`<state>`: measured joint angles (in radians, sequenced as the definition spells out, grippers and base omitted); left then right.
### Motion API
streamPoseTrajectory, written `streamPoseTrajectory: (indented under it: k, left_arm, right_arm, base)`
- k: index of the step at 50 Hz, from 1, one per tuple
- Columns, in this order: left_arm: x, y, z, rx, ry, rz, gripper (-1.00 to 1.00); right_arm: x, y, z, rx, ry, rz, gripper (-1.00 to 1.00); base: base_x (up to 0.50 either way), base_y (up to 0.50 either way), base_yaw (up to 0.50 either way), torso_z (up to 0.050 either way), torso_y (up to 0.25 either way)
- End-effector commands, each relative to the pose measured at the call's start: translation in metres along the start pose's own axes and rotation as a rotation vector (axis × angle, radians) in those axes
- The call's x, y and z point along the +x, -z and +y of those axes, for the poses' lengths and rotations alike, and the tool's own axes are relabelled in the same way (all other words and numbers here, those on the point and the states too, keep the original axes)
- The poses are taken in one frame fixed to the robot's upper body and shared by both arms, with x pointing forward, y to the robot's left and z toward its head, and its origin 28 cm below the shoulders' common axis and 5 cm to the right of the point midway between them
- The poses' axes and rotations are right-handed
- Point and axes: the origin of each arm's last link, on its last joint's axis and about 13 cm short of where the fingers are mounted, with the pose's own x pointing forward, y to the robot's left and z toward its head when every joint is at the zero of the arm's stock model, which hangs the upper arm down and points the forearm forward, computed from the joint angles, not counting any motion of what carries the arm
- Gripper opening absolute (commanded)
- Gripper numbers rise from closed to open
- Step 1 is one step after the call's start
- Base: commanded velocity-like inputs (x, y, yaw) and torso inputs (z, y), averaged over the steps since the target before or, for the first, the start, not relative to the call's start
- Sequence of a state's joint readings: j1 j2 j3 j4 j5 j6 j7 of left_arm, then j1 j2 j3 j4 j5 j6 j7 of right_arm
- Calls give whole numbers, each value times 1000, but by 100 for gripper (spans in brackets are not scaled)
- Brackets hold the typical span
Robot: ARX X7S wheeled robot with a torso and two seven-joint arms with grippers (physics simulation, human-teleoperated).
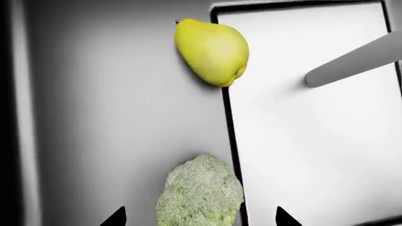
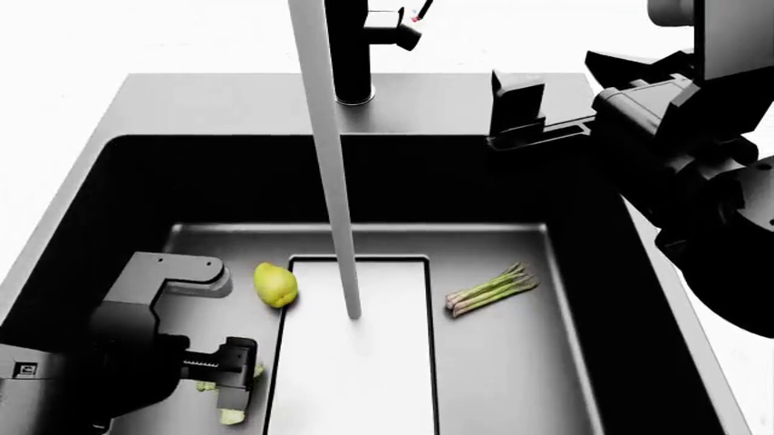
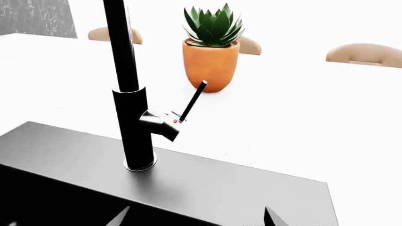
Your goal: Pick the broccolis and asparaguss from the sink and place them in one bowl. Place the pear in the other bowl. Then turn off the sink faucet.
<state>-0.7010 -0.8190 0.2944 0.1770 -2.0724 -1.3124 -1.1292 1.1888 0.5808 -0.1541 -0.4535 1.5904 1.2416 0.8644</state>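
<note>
In the left wrist view a pale green broccoli (image 1: 199, 193) lies on the sink floor between the fingertips of my left gripper (image 1: 201, 217), which is open and not touching it. Beyond it lies the yellow-green pear (image 1: 212, 51). The head view shows the left gripper (image 2: 236, 379) low in the sink (image 2: 217, 104), covering most of the broccoli (image 2: 230, 416), with the pear (image 2: 275, 285) just ahead. The asparagus bundle (image 2: 490, 290) lies at the right of the floor panel. My right gripper (image 3: 195, 217) is open and empty above the rim, facing the faucet (image 3: 129, 117). Neither bowl is in view.
Water (image 2: 333, 163) runs from the faucet (image 2: 351, 54) onto the floor panel (image 2: 362, 362). The faucet's side lever (image 3: 191, 101) stands tilted up. A potted plant (image 3: 212, 63) is on the white counter behind the sink. The right arm (image 2: 690, 172) hangs over the sink's right rim.
</note>
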Motion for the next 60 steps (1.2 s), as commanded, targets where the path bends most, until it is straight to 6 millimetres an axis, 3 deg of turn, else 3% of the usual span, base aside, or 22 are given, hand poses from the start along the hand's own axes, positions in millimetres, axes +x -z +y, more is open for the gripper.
streamPoseTrajectory:
  k: [1, 37, 38, 45, 60]
  left_arm:
    - [11, 18, 0, -11, 1, 85, 100]
    - [53, 22, 1, 103, 51, 192, 100]
    - [53, 22, 1, 103, 45, 184, -100]
    - [49, 16, -2, 113, 46, 126, -100]
    - [17, -16, -10, 132, 52, -128, -100]
  right_arm:
    - [-2, 3, -1, 7, -1, -3, 100]
    - [10, 11, -7, 29, 4, 17, 100]
    - [9, 11, -7, 26, 4, 16, 100]
    - [8, 10, -7, 21, 11, 10, 100]
    - [3, 5, -7, 16, 10, -13, 100]
  base:
    - [0, 0, 0, 0, 0]
    - [0, 0, 0, 0, -2]
    - [0, 0, 0, 0, 0]
    - [2, 0, -1, 0, -8]
    - [8, 4, -3, 0, -6]
